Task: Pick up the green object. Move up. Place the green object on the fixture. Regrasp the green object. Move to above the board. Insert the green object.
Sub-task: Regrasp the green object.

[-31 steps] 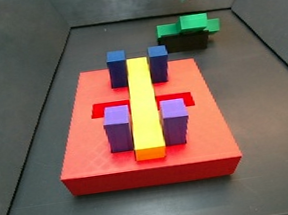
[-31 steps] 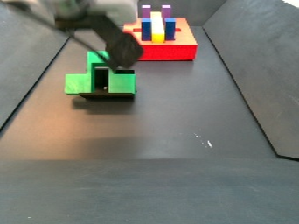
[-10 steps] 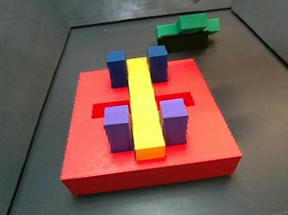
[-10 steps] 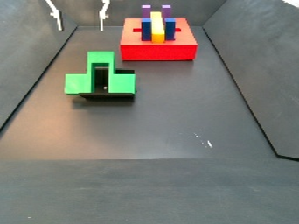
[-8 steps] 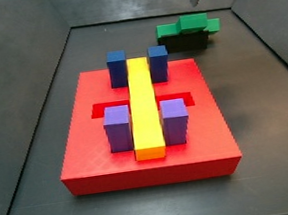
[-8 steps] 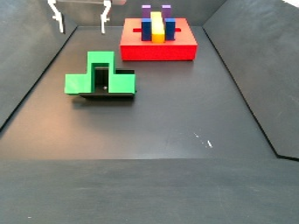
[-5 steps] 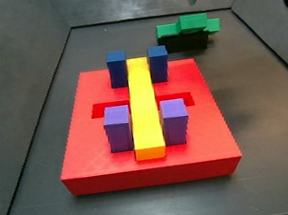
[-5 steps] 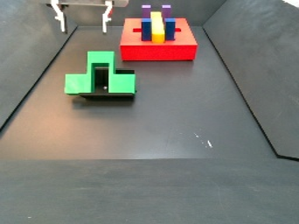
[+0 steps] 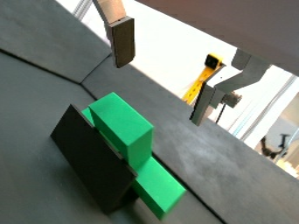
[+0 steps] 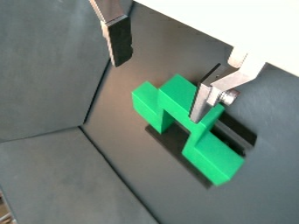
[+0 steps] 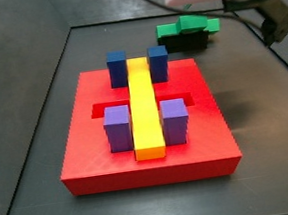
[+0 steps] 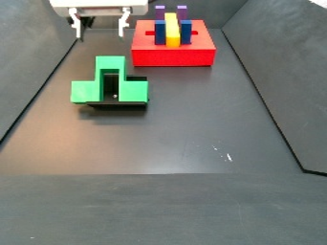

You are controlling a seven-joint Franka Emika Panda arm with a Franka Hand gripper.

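From here the gripper is only partly in frame in a side view: I get its two fingers hanging down at the upper edge, the body above them cut off. In a side view the arm's white housing fills the top right corner and I cannot pick out the fingertips there at all. Both wrist views show the fingers spread wide apart with nothing between them, so I read the gripper as released and empty.

The green object rests on the fixture, which stands on the dark tabletop. In a wrist view the green block sits over the black fixture, and the fixture's lower part stays within the frame. In a wrist view one silver finger crosses in front of the green object, hiding part of its middle; the fixture beneath is barely distinguishable from its shadow there.

The gripper hangs above and apart from the green object, not touching it. In a side view the board lies in the foreground, well apart from the green object at the far end, and the fixture shows only as a dark shape under it.
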